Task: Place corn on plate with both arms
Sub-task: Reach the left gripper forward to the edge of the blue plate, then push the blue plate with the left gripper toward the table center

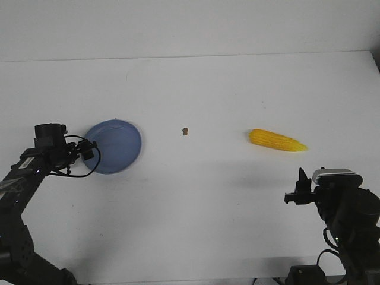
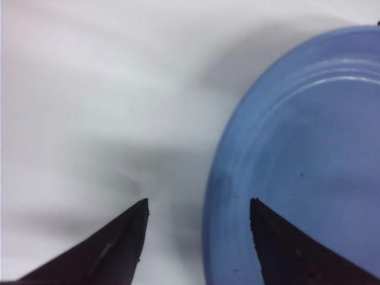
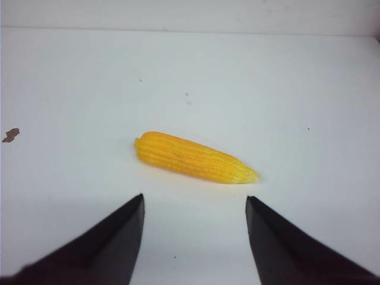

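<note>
fingers (image 2: 279, 237) over half-cropped plate (image 2: 309, 154)

A: What sits by the black pointed left gripper (image 2: 199, 205)?
B: A round, shallow blue-lavender plate (image 2: 309, 148) on the white table (image 2: 89, 89); one finger overlaps its rim, the other is over bare table, jaws apart.

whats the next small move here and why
Probably close the left gripper on the plate's rim, to move the plate: the right gripper's jaws are open, the cob lies untouched just ahead, far from the plate, whose rim the open left gripper straddles.
</note>
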`<state>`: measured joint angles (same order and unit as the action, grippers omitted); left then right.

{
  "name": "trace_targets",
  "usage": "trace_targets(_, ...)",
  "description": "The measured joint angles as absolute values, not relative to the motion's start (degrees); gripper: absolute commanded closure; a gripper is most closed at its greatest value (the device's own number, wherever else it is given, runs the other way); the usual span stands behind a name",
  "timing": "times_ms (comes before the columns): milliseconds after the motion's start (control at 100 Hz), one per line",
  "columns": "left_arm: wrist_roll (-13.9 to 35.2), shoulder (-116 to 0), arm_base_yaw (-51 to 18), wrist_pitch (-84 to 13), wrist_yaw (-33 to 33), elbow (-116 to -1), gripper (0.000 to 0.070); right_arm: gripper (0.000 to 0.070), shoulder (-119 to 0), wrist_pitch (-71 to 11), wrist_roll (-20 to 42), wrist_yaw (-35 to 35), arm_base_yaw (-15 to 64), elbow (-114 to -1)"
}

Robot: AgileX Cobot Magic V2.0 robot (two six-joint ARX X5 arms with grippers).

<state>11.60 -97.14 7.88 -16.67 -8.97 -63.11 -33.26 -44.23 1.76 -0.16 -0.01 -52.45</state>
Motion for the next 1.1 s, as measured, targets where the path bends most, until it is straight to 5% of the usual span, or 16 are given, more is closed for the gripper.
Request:
trace_targets(130, 11.7, -97.7, 7.9, -16.2, -9.1, -63.5, 0.0357, 0.0336, -33.3, -44.2, 1.8, -0.2, 0.0, -52.4)
trace_targets(260, 11.7, -97.9, 7.9, -16.3, -9.1, -63.5, 0.0700, 0.0336, -33.3, -44.2, 1.8, -0.2, 0.0, -52.4)
trace_targets(780, 12.1, -89.3, 6.4, -20.3, -18.7, -63.5, 0.0693, 0.0336, -33.3, -44.2, 1.8, -0.2, 0.0, -52.4)
trace_targets(1100, 13.5, -85.5, -5.9, -20.6, -24.6, -62.6, 0.0693, 0.0336, -33.3, -43.9, 1.8, -0.2, 0.0, -52.4)
